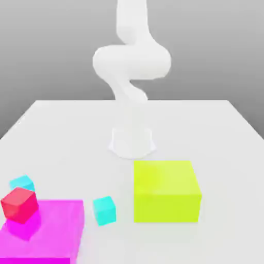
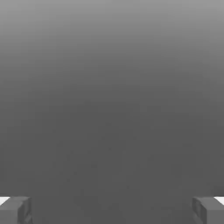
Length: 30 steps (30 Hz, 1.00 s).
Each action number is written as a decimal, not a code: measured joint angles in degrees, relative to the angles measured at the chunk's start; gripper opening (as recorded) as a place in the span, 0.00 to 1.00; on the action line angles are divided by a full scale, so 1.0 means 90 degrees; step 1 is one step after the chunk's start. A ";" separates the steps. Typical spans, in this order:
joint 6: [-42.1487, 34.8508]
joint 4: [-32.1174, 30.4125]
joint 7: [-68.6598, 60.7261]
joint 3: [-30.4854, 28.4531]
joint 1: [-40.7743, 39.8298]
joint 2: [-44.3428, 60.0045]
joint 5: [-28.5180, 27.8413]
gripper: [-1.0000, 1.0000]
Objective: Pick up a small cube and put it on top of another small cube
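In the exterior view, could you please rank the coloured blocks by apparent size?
1. Yellow-green block
2. Magenta slab, wide but flat and cut off by the frame, so its rank is unsure
3. Red cube
4. Two cyan cubes, alike; the farther one is partly hidden

A bare simulated test scene, not a real room: a plain white desk (image 1: 62, 129) floats against a featureless grey backdrop, a smooth white arm (image 1: 131, 67) stands at its far middle, and flat-coloured blocks such as the yellow-green block (image 1: 166, 192) lie near.
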 joint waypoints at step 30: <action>0.3778 -0.1776 -0.2371 -0.1182 -0.3443 0.6737 0.2569 0.00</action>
